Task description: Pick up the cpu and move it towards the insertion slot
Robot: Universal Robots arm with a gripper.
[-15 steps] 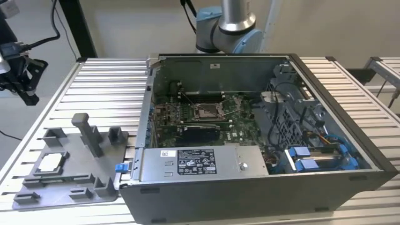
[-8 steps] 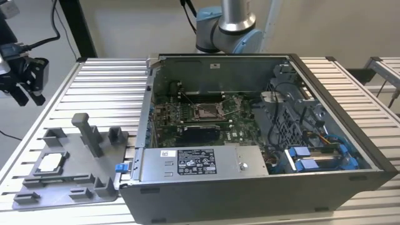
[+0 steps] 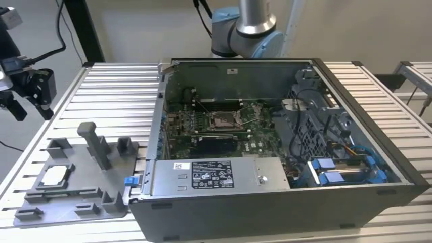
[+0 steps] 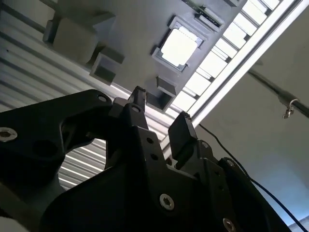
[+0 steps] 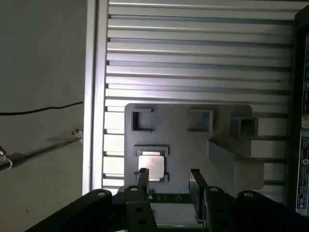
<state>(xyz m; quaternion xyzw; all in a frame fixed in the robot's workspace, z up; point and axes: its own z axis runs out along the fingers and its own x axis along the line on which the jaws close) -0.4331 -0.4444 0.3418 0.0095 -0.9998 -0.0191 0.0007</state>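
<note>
Currently the black two-fingered gripper (image 3: 32,111) hangs in the air at the exterior view's left, above and to the left of the flat grey plastic tray (image 3: 88,178), touching nothing. Its fingers (image 5: 195,187) stand wide apart with nothing between them, as both wrist views show.

The small thin square cpu (image 3: 56,174), pale silver-white on top, lies flat in a shallow square pocket of that tray, near the tray's edge on the exterior view's left. In the first wrist view the cpu (image 5: 151,167) sits below the gripper (image 5: 169,179), with one fingertip overlapping its edge in the picture but held clear above it. In the second wrist view the cpu (image 4: 179,47) lies beyond the fingertips of the gripper (image 4: 161,112).

The tray rests on the ribbed silver aluminium table (image 3: 115,91), just beside the open dark grey computer case (image 3: 270,212). Inside the case, the square insertion slot (image 3: 223,120) with its shiny metal frame sits in the green circuit board (image 3: 260,144), well apart from the cpu.
</note>
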